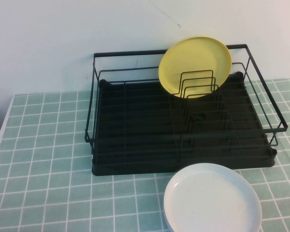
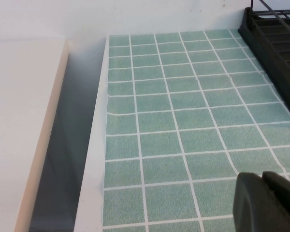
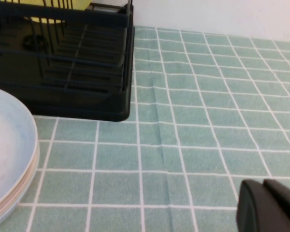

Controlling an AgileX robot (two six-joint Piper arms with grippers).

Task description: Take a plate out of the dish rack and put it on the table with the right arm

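The white plate [image 1: 212, 200] lies flat on the green tiled table [image 1: 48, 159], just in front of the black wire dish rack [image 1: 135, 130]. It also shows in the right wrist view [image 3: 7, 150], where a second rim shows under it. My right gripper [image 3: 263, 183] is shut and empty, low over the tiles, to the right of the plate and apart from it. My left gripper [image 2: 263, 176] is shut and empty over bare tiles near the table's left edge. Neither arm shows in the high view.
A yellow plate [image 1: 195, 65] stands upright in the rack's wire dividers at the back right. The rack's corner [image 3: 121, 96] is close to the white plate. A gap and a white ledge [image 2: 24, 135] lie past the table's left edge. A white wall is behind.
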